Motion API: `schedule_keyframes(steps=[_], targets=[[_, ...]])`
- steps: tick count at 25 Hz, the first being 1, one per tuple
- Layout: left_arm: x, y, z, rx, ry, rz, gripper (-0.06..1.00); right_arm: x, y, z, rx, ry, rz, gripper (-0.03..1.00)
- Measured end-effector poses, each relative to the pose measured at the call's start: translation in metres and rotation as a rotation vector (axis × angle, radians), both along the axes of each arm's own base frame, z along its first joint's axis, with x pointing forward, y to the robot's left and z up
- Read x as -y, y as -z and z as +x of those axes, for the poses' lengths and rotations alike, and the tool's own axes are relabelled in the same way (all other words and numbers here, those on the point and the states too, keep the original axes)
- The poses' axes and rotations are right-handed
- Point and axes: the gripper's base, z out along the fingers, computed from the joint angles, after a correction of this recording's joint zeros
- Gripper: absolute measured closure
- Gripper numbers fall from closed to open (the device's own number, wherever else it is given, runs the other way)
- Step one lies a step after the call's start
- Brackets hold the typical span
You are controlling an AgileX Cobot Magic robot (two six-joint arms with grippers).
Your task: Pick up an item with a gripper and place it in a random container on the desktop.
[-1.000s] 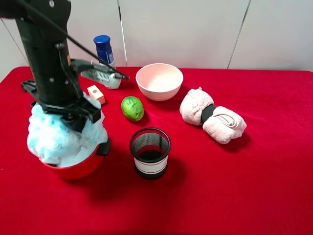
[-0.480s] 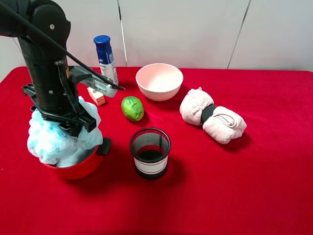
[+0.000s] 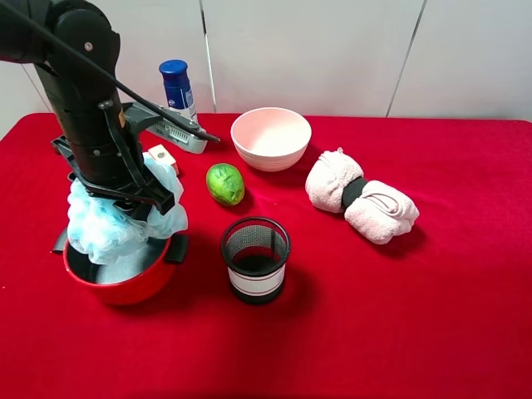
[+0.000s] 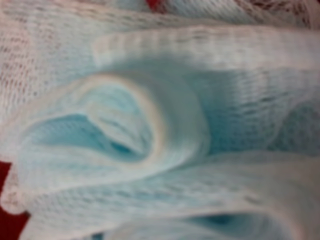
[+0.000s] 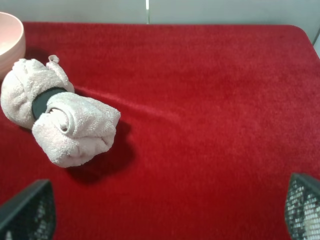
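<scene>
**Reds, pinks and one pale blue**

The table [image 3: 416, 332] is bright red. Light blue mesh pouf [image 3: 112, 229]; red pot [image 3: 125, 289], dark grey inside. Pink bowl [image 3: 271, 137], pink towel [image 3: 374, 208] with a black band, green fruit [image 3: 225, 184], black mesh cup [image 3: 255, 278] with a white band, blue-capped bottle [image 3: 176, 79].

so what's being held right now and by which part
The left claw seems to grip the blue pouf by its top, fingers buried in the mesh; its lower part hangs into the red pot. Right claw: nothing.

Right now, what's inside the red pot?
The blue pouf's lower part sits in the red pot, and some dark inner wall shows beside it. The pouf covers only part of the pot's bottom, so some of that shows.
</scene>
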Motion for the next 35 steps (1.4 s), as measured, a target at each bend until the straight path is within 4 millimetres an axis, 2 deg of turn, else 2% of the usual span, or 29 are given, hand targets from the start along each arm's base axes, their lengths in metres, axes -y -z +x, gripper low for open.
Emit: schedule_keyframes(steps=[3,4,6,8,11,24,30,35], targets=[[0.000,0.000,0.000,0.000,0.000,0.000,0.44,0.000,0.000,0.000,0.000,0.000,0.000,0.27],[0.000,0.000,0.000,0.000,0.000,0.000,0.41,0.000,0.000,0.000,0.000,0.000,0.000,0.27],[0.000,0.000,0.000,0.002,0.003,0.003,0.28,0.000,0.000,0.000,0.000,0.000,0.000,0.27],[-0.001,0.000,0.001,0.008,0.009,0.011,0.09,0.000,0.000,0.000,0.000,0.000,0.000,0.27],[-0.001,0.000,0.001,0.012,0.013,0.016,-0.01,0.000,0.000,0.000,0.000,0.000,0.000,0.27],[-0.002,-0.004,0.000,0.007,0.012,0.023,-0.05,0.000,0.000,0.000,0.000,0.000,0.000,0.27],[0.000,-0.040,0.003,0.070,-0.005,-0.030,-0.05,0.000,0.000,0.000,0.000,0.000,0.000,0.27],[-0.006,-0.075,-0.007,0.122,-0.014,-0.062,-0.05,0.000,0.000,0.000,0.000,0.000,0.000,0.27]])
